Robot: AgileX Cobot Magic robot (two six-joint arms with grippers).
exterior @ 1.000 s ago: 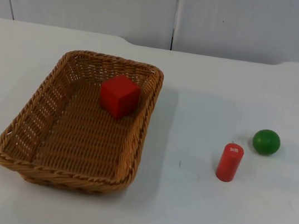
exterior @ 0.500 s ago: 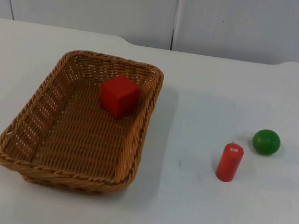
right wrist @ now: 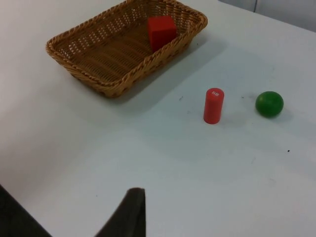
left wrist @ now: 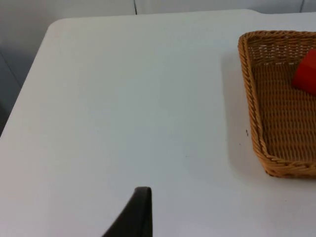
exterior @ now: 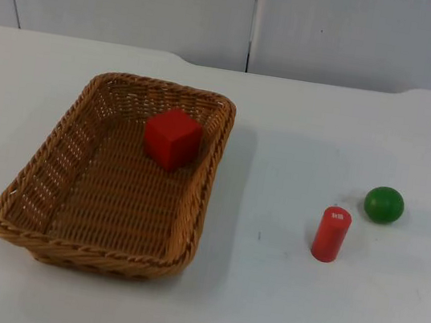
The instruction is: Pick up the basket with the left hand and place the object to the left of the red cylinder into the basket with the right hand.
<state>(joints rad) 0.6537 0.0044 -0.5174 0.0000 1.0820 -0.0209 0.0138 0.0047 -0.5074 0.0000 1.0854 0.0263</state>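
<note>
Left gripper [left wrist: 139, 213]: the part seen from the left wrist is a single black piece, matte, with no markings or screws to be made out. It is narrow and ends in a blunt, squared-off tip. One edge runs straight; the other slopes away, so the piece broadens toward its base. The sloped face reads slightly greyer than the straight edge.

Right gripper [right wrist: 129, 215]: same form from the right wrist. Black to dark charcoal, squared tip, one straight edge, one sloped. Beside it is a second dark part [right wrist: 17, 217], near black, with a straight slanting edge; cannot tell which part it is.
</note>
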